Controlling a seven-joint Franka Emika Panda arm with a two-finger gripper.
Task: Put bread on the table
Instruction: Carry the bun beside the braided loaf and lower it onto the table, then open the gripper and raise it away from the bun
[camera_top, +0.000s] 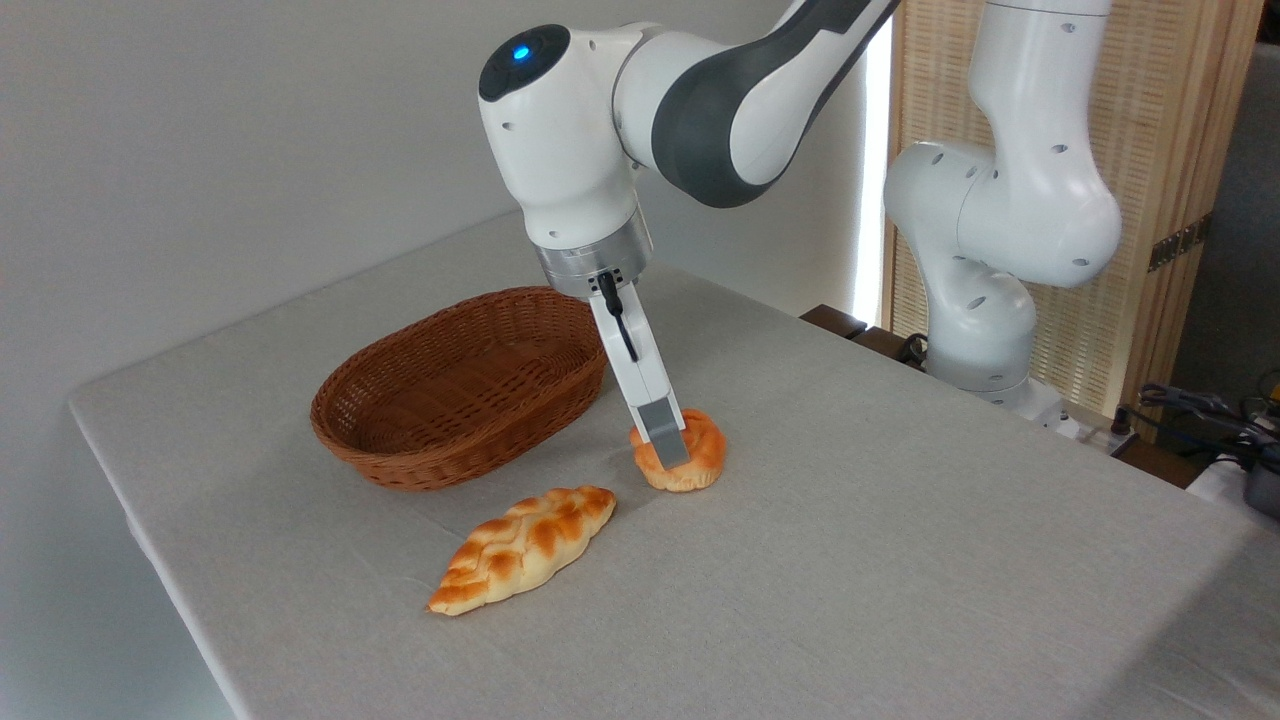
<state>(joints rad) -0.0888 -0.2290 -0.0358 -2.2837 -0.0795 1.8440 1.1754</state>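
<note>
The gripper (668, 452) reaches steeply down from the white arm (700, 90) and its fingers (662, 428) are opening to let go of the bread (684, 455), a small round golden-orange bun with a lumpy top and a paler base. Only the near finger shows plainly, a grey pad lying across the front of the bun; the far one is hidden behind the bun. The bun's base rests on the table (900, 560), or so nearly on it that no gap can be seen beneath it. The table is covered in plain light grey cloth. Up and to the left of the fingers, near but apart from the bun, stands the basket (400, 420), an oval brown wicker one with nothing seen inside it. Below and to the left of the fingers, nearer the camera, lies the loaf (525, 548), long, flat and braided, flat on the cloth and clear of both the bun and the basket. To the right of the fingers, past the table's far edge, the arm's thick white base joints (1000, 240) rise in front of a pale slatted screen (1190, 120).
</note>
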